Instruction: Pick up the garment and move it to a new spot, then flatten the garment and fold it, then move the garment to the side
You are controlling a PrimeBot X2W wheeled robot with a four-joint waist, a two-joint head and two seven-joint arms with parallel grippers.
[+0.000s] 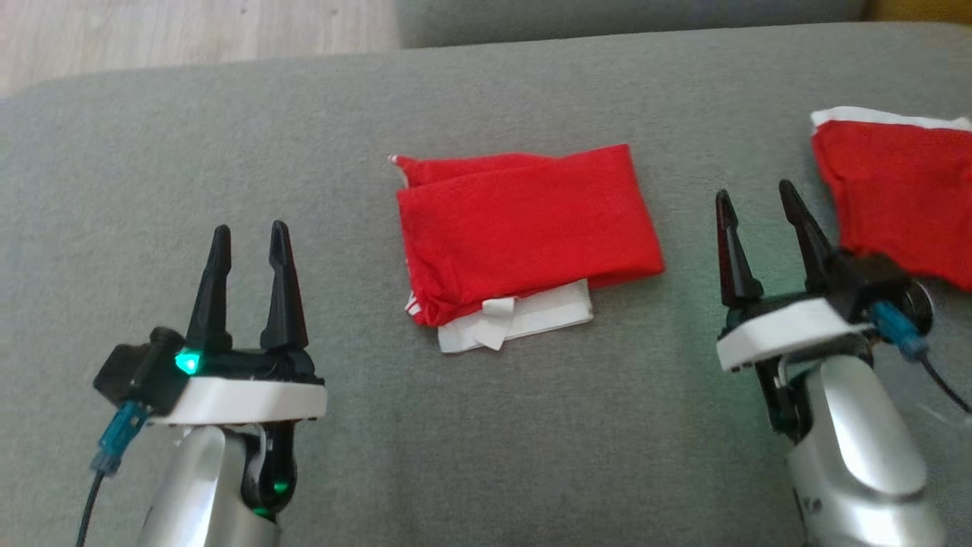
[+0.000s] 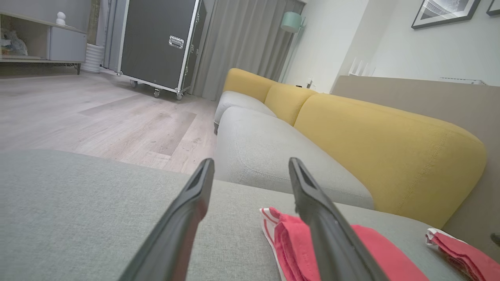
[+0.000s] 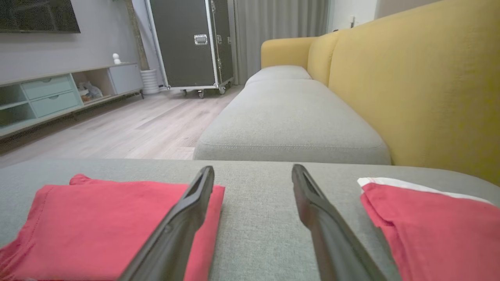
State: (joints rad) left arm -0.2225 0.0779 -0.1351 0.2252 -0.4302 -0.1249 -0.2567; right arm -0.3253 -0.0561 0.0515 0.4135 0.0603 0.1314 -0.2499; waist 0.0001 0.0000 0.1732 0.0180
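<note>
A folded red garment (image 1: 524, 228) with a white lining edge lies in the middle of the grey cushion (image 1: 486, 425). It also shows in the left wrist view, garment (image 2: 371, 249), and at the lower left of the right wrist view, garment (image 3: 97, 222). My left gripper (image 1: 249, 232) hovers open to the garment's left, apart from it, with nothing between its fingers. My right gripper (image 1: 758, 194) stands open to the garment's right, also holding nothing. The left gripper (image 2: 250, 164) and right gripper (image 3: 253, 169) both show spread fingers in their wrist views.
A second folded red and white cloth (image 1: 896, 190) lies at the cushion's far right, close to my right gripper. Yellow sofa backrests (image 3: 410, 78) rise behind. A wooden floor (image 2: 97, 117), a black wheeled case (image 2: 160, 43) and a low cabinet (image 3: 58, 93) lie beyond.
</note>
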